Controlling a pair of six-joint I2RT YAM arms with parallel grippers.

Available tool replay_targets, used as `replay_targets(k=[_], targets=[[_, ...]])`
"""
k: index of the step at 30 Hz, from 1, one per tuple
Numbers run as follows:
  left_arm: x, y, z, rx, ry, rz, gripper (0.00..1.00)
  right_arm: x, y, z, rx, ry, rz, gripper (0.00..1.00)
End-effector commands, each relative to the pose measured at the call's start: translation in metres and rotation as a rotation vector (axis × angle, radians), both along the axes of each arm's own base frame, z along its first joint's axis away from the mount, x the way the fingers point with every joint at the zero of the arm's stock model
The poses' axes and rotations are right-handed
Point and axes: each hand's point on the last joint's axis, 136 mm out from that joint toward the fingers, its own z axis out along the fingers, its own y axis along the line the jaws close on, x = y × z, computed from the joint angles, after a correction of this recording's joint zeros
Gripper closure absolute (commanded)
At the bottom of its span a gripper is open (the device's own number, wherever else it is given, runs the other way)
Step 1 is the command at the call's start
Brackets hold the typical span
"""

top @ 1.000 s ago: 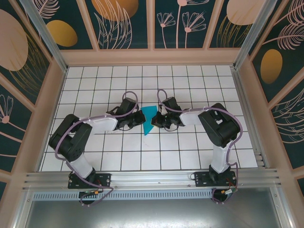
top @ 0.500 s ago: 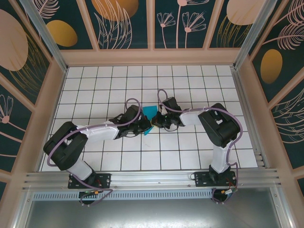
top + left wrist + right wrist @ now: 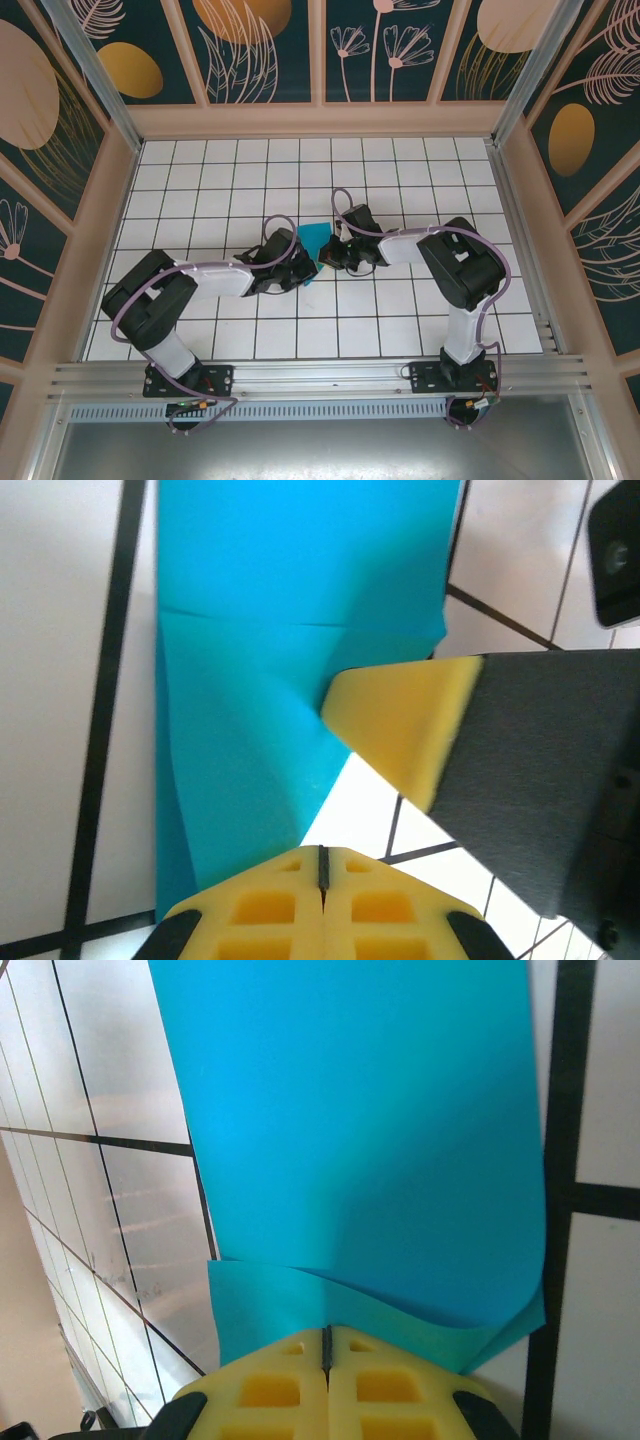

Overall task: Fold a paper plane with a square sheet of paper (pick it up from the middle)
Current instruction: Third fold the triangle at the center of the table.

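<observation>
Both sets of fingers are closed right now. My left gripper [image 3: 322,865] has its yellow pads pressed together, and the square sheet of paper [image 3: 270,600] runs in under them; whether they actually pinch it, I cannot tell. My right gripper [image 3: 327,1340] is clamped on the sheet's opposite edge, where a folded layer curls up. The creased cyan sheet lies on the white tiled table [image 3: 400,180], mid-table, between my two wrists.

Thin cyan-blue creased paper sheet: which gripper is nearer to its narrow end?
Left. The left gripper, shut, sits right at the narrow end of the cyan-blue paper sheet; the right gripper, also shut, touches its slanted side edge farther along.
</observation>
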Motion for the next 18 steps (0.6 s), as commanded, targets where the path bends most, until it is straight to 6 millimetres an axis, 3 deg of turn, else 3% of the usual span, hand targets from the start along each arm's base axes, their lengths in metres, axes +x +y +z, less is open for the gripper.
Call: replay_targets(k=[1,18], targets=[[-0.005,0.003,-0.012,0.006,0.017,0.021,0.99,-0.018,-0.028,-0.041,-0.152,0.095,-0.041,1.0],[-0.019,0.012,-0.025,0.02,0.052,0.029,0.99,-0.019,-0.03,-0.044,-0.17,0.101,-0.044,1.0]])
